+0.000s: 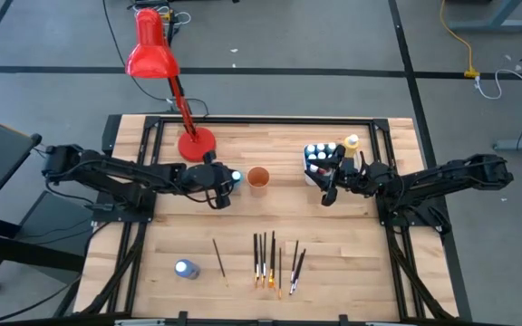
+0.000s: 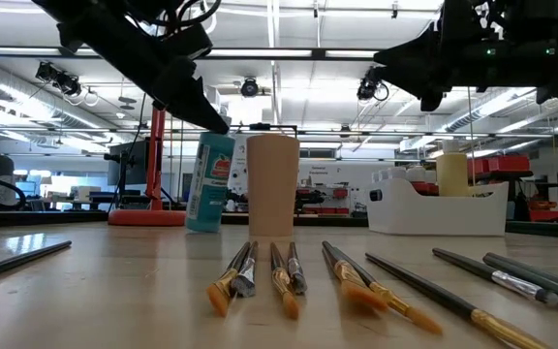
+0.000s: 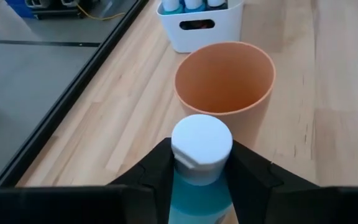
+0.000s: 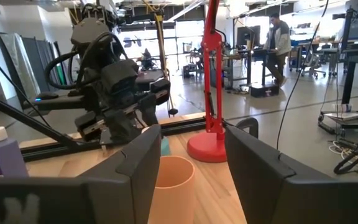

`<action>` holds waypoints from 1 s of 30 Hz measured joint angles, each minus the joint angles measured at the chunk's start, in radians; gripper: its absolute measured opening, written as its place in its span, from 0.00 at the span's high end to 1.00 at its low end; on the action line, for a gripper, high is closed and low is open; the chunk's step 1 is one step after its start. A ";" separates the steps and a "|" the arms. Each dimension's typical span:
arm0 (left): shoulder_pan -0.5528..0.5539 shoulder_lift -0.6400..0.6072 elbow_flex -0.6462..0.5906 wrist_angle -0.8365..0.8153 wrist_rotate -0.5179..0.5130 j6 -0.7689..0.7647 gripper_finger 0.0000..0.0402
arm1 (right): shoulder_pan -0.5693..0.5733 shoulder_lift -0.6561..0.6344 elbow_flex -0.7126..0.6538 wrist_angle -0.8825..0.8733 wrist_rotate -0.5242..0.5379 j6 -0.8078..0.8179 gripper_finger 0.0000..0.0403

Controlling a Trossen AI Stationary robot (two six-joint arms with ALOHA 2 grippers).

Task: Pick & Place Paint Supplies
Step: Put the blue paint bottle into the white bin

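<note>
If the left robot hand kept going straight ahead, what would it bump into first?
Probably the small orange cup. The left gripper, its fingers around a white-capped blue paint bottle, points right at it. The white plastic tub sits beyond the cup.

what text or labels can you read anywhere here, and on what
None can be read.
Blue bottle in the left gripper: it carries a label with a red mark, too blurred to read.
White tub: no print visible.
Orange cup: plain.
Signs in the room behind: too small to read.
</note>
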 joint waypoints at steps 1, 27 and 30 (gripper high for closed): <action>0.000 -0.001 0.000 0.001 -0.003 -0.001 0.69 | 0.000 0.000 0.000 0.000 0.000 0.000 0.55; -0.098 -0.248 0.064 0.012 -0.002 -0.019 0.68 | 0.087 0.290 0.389 -0.186 -0.158 -0.178 0.29; -0.110 -0.249 0.064 0.001 -0.001 -0.018 0.69 | 0.086 0.396 0.505 -0.222 -0.128 -0.172 0.25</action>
